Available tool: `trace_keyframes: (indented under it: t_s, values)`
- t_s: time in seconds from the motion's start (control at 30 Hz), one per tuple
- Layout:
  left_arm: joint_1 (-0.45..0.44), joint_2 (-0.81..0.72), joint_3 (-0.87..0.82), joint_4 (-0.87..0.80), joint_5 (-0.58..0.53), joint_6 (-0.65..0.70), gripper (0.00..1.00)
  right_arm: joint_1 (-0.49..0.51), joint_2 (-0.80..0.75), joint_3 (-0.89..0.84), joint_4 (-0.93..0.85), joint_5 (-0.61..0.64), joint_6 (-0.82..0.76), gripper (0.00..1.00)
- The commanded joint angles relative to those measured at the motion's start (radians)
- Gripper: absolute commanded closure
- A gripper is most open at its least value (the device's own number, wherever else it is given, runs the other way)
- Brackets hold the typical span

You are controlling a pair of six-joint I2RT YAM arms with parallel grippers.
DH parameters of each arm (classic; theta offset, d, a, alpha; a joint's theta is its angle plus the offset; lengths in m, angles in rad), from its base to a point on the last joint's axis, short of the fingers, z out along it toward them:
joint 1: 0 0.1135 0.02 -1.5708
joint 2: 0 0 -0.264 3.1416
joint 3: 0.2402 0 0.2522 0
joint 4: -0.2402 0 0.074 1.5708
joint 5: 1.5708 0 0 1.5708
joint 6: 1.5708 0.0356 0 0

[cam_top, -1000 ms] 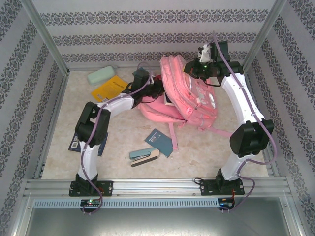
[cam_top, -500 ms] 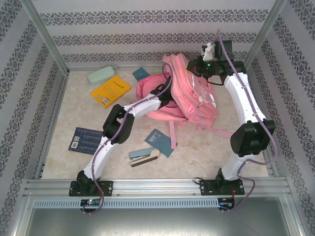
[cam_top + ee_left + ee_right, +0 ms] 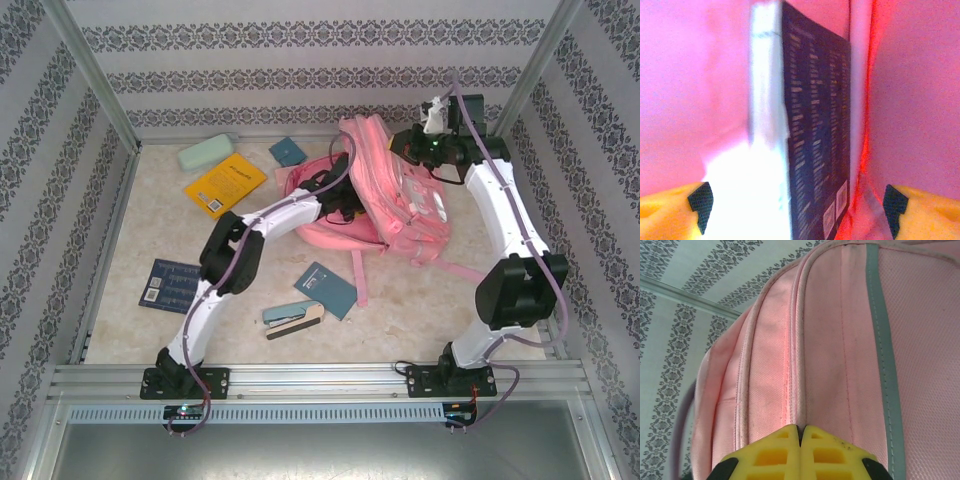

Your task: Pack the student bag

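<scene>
The left gripper (image 3: 796, 207) has its yellow fingers (image 3: 667, 210) spread wide, one at each lower corner of the wrist view, with the black pads facing inward. Between them, touching neither, a dark blue paperback book (image 3: 815, 125) stands on edge with its white page block to the left. Pink cloth walls close around it on both sides. The right gripper (image 3: 801, 432) has its yellow fingers (image 3: 772, 457) pressed together with no gap. They are pinched on a raised seam of the large pink fabric backpack (image 3: 840, 340), beside its grey trim stripe (image 3: 882, 340).

From above, the backpack stands tilted near the back of the pale marbled table (image 3: 250, 255), right of centre. The right gripper is at its upper edge, and the left arm (image 3: 230, 250) reaches into its opening from the left. Lying apart on the table are a yellow book (image 3: 225, 183), a mint-green pouch (image 3: 205, 153), a small teal booklet (image 3: 288, 151), a dark blue flat book (image 3: 172, 283), a teal notebook (image 3: 325, 290) and, just beside it, a teal-and-tan stapler (image 3: 292, 317).
</scene>
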Motion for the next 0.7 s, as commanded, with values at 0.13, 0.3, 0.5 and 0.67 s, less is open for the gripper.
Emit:
trace_keyframes:
  t_s: [0.13, 0.3, 0.5, 0.67]
  values:
    - [0.081, -0.318, -0.214, -0.021, -0.007, 0.085, 0.11, -0.034, -0.088, -0.119, 0.027, 0.028, -0.112, 1.0]
    - [0.154, -0.49, -0.375, -0.056, -0.023, 0.148, 0.13, -0.031, -0.098, -0.173, 0.031, 0.038, -0.14, 1.0]
    - [0.283, -0.637, -0.497, -0.153, -0.089, 0.282, 0.14, -0.023, -0.108, -0.23, 0.053, 0.045, -0.146, 1.0]
    - [0.45, -0.637, -0.53, -0.207, -0.085, 0.38, 0.16, 0.004, -0.097, -0.243, 0.038, 0.095, -0.169, 1.0]
